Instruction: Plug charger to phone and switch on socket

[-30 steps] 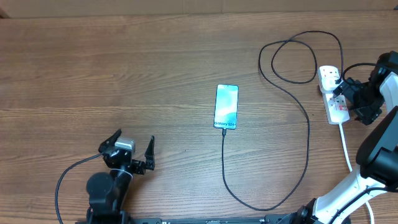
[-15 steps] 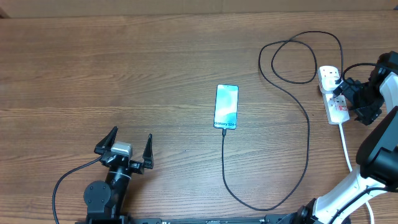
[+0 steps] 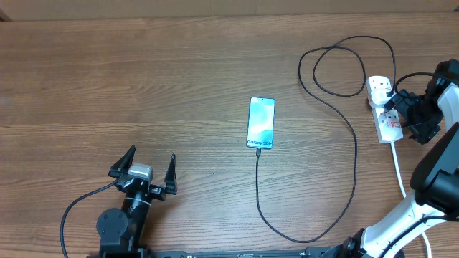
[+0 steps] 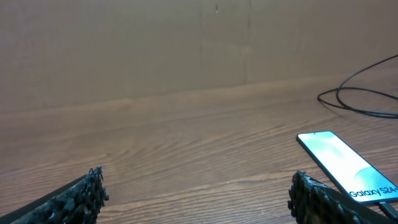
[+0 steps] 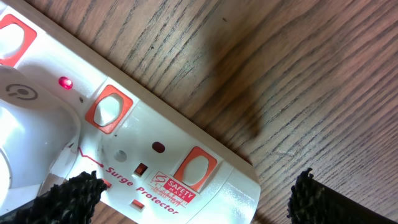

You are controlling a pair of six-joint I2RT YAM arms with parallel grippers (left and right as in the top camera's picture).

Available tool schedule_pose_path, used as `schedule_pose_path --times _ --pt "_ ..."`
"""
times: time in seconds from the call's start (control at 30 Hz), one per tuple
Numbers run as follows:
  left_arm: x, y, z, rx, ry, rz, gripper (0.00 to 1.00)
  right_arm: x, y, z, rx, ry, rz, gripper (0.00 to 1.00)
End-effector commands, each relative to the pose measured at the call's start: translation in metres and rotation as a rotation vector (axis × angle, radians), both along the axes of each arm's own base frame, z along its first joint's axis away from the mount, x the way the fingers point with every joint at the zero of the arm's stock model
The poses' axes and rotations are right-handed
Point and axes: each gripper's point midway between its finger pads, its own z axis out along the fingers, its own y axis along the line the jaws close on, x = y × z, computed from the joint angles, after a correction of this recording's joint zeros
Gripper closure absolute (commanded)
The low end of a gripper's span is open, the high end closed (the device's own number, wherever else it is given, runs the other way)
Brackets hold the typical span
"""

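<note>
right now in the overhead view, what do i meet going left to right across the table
left gripper → phone → socket. The charger runs from the phone across to the socket, so it has no single place in the order.

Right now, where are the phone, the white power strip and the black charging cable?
phone (image 3: pixel 261 122), overhead view, middle of its blue screen.
power strip (image 5: pixel 149 171), right wrist view, white top face by the "Surge Protector" print.
charging cable (image 3: pixel 356 158), overhead view, long run right of the phone.
</note>
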Motion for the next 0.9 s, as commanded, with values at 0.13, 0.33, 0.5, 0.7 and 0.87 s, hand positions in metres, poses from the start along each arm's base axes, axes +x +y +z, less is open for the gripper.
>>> schedule_pose_path --times 0.13,0.33,0.5,0.7,0.87 --pt "0.000 0.000 0.000 -0.021 -0.002 -0.001 0.00 0.009 0.000 0.004 -0.004 -0.019 0.013 0.00" --pt "0.000 0.000 0.000 -0.021 -0.002 -0.001 0.00 0.009 0.000 0.004 -0.004 -0.019 0.013 0.00" --pt "0.000 0.000 0.000 -0.021 -0.002 -0.001 0.00 0.009 0.000 0.003 -0.004 -0.019 0.013 0.00" --pt "0.000 0.000 0.000 -0.021 -0.002 -0.001 0.01 0.014 -0.003 0.003 -0.015 -0.040 0.014 0.00" --pt "0.000 0.000 0.000 -0.021 -0.002 -0.001 0.00 0.020 -0.005 0.015 -0.037 -0.079 0.015 0.00"
